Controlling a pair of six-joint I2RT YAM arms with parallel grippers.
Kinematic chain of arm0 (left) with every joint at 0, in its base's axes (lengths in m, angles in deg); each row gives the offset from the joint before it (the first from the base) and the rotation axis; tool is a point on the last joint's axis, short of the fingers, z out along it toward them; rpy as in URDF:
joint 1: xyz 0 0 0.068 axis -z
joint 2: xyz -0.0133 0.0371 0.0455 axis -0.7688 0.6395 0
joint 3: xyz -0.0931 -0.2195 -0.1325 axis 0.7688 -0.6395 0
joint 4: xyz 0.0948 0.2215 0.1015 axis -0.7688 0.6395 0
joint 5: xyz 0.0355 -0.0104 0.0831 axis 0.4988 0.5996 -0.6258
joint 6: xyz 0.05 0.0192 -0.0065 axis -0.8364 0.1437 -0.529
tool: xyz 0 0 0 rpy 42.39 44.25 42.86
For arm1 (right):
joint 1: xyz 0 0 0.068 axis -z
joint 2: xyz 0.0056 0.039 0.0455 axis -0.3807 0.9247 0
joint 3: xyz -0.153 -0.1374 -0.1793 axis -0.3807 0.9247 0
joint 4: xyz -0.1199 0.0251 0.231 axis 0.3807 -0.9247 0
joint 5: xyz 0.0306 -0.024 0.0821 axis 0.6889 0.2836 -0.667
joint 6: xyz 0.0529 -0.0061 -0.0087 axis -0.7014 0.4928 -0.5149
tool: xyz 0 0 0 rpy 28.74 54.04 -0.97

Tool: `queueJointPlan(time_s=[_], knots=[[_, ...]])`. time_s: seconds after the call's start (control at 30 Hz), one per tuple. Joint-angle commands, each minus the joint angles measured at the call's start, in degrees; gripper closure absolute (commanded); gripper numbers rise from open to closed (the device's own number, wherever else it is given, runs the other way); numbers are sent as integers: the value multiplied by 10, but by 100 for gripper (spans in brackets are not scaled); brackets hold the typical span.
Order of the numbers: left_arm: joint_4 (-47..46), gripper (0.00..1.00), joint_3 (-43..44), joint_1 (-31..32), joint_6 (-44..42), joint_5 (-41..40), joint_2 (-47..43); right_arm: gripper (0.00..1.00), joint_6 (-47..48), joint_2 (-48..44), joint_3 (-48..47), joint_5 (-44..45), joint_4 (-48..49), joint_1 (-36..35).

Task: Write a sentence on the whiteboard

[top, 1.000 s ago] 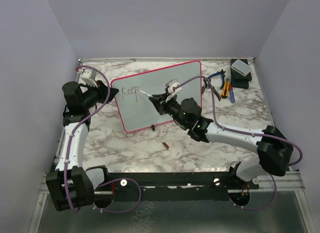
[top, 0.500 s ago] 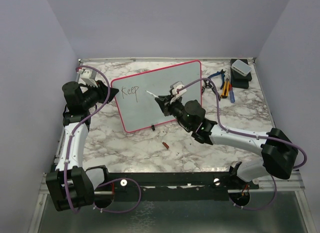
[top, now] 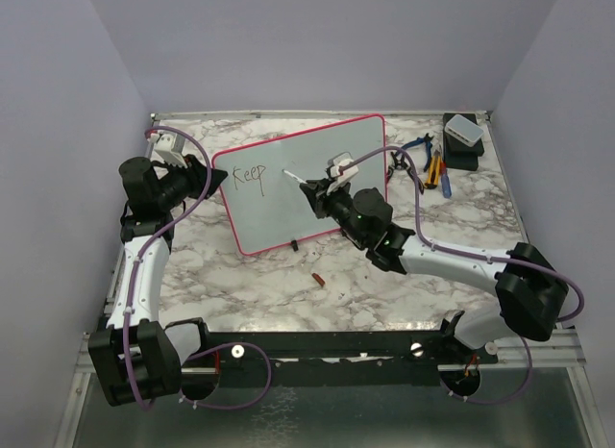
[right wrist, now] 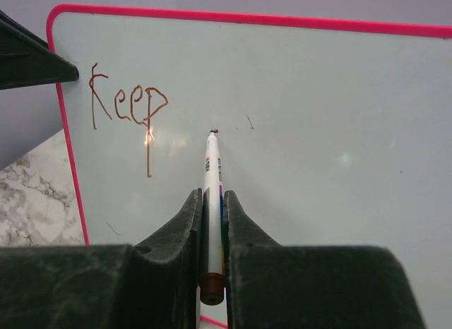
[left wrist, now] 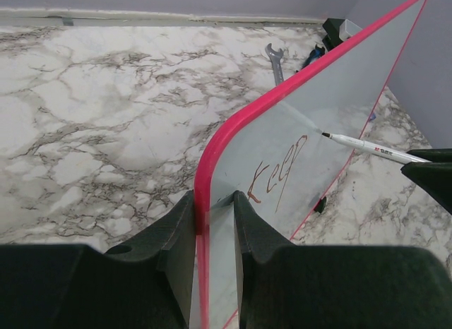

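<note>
The whiteboard (top: 317, 169) stands tilted on the table, white with a red-pink frame. My left gripper (top: 213, 176) is shut on its left edge, and the left wrist view shows the frame (left wrist: 212, 175) pinched between the jaws. The sentence (top: 250, 175) reads only "Keep" at the board's upper left; it also shows in the right wrist view (right wrist: 129, 106). My right gripper (top: 313, 195) is shut on a white marker (right wrist: 212, 195). The marker's tip (right wrist: 212, 132) touches the board just right of "Keep", and a tiny dot shows there.
A small red marker cap (top: 317, 278) lies on the marble table in front of the board. Pliers and tools (top: 430, 164) and a dark box with a grey block (top: 463, 140) sit at the back right. Purple walls enclose the table.
My right gripper moved the marker off the end of "Keep", drifted right, then brought the tip back onto the board a little right of the word. The left gripper and board stayed still.
</note>
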Motion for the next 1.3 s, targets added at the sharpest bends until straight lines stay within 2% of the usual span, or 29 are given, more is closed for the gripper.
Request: queueJointPlan(time_s=[0.0, 0.57, 1.27], knots=[[17, 86, -9, -2, -6, -2, -6, 99, 7, 23, -23, 2, 5, 3], [17, 86, -10, -2, -6, -2, -7, 99, -7, 32, 0, -37, -8, 3], [17, 86, -10, -2, -6, -2, -7, 99, -9, 5, 20, 40, -12, 3]])
